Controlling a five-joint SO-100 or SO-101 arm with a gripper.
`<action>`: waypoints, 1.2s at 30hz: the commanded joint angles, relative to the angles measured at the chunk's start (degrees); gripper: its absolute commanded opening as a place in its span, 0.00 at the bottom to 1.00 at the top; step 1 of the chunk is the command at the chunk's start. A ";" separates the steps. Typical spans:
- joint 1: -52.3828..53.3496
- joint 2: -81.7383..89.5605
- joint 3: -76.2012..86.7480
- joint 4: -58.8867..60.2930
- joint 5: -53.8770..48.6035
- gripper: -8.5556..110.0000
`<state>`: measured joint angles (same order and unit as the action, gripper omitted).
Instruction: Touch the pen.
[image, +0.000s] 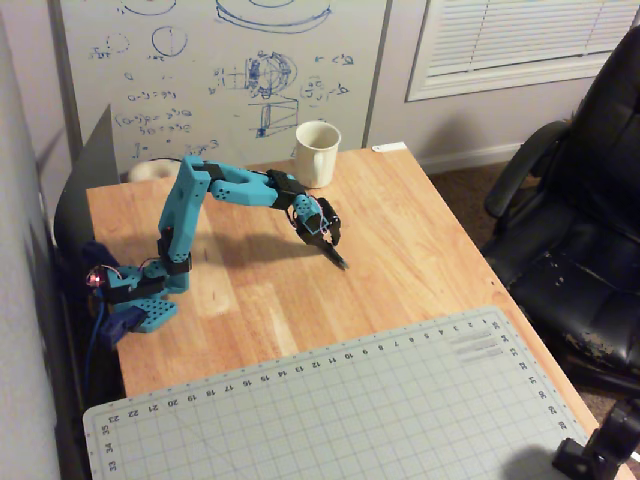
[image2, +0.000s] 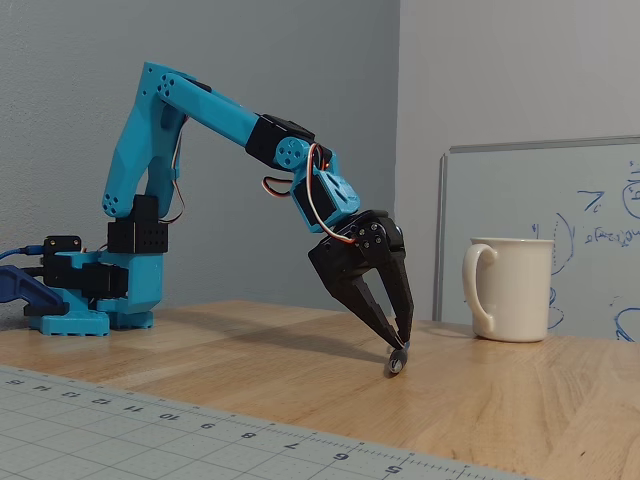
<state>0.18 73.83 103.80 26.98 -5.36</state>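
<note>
One small pen is seen on the wooden table, right under the gripper, with the white mug off at about 2 o'clock from it. The fingers look closed, tips just above the pen, not around it; they need to open and then close softly around it, so the pen is not rolled away

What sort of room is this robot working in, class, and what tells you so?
Probably a home office or hobby workspace: a scribbled whiteboard, a black office chair, and a gridded cutting mat on the wooden desk.
</note>
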 joint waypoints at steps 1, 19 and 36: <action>0.53 118.21 76.11 40.08 0.35 0.08; 0.62 118.21 76.11 39.99 0.35 0.08; 0.18 118.21 76.11 39.99 0.35 0.08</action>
<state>0.44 190.46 180.62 66.88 -5.45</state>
